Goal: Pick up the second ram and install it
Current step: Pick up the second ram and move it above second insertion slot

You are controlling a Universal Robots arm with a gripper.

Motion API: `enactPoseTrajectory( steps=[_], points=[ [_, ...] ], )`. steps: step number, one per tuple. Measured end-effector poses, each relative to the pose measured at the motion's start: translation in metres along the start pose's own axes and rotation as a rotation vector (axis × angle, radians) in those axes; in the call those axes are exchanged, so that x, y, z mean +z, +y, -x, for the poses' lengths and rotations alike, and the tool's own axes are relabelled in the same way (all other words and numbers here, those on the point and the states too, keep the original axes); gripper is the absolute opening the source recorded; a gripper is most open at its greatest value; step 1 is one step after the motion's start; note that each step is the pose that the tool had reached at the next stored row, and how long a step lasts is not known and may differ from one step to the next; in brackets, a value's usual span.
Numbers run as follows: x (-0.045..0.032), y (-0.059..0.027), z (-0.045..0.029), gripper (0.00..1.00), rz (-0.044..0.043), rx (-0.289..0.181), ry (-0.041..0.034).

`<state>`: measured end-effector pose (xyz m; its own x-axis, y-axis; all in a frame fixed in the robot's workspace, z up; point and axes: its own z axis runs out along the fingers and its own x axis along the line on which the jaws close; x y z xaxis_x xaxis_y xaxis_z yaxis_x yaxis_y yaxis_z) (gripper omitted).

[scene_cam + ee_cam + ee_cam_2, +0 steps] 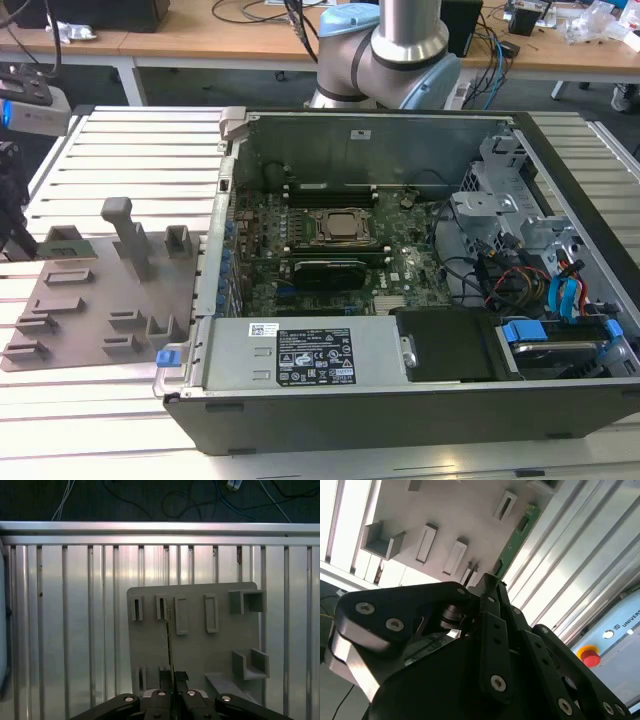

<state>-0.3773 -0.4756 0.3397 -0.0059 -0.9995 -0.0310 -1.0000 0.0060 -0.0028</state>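
The second ram [169,640] runs straight out from the fingertips. The first wrist view catches it edge-on as a thin line, while the second wrist view shows its green face [517,537] with dark chips. The gripper [173,676] has its fingers pressed together on the stick's near end, seen in both wrist views [489,582]. Under and ahead of the tool lies the grey holder plate [200,655] with its slot blocks, resting on the slatted metal table [75,605]. The exterior view adds the open computer case [400,420], well apart from the ram [68,243].
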Motion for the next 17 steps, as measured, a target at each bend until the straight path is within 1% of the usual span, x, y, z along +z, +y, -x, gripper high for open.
enactPoseTrajectory(
  steps=[1, 5, 6, 7, 9, 10, 14, 15, 16, 17],
  points=[
    [-0.0029, 0.0, 0.0001, 0.14, 0.0, 0.0, -0.0001],
    [-0.0269, -0.0001, 0.0008, 0.14, -0.0001, 0.0, -0.0001],
    [-0.0347, -0.0001, 0.0011, 0.14, 0.0, 0.0, 0.0],
    [-0.0399, -0.0001, 0.0012, 0.14, 0.0, 0.0, 0.0],
    [-0.053, -0.0002, 0.0016, 0.14, 0.0, 0.0, 0.0],
    [-0.058, -0.0002, 0.0018, 0.14, 0.0, 0.0, -0.0001],
    [-0.0583, -0.0002, 0.0018, 0.14, -0.0001, 0.0, -0.0002],
    [-0.0585, -0.0014, 0.0018, 0.14, 0.0002, 0.0, -0.0001],
    [-0.0584, -0.0063, 0.0018, 0.14, 0.0001, 0.0, -0.0001],
    [-0.0583, -0.017, 0.0019, 0.14, -0.0001, 0.0, -0.0001]
  ],
)
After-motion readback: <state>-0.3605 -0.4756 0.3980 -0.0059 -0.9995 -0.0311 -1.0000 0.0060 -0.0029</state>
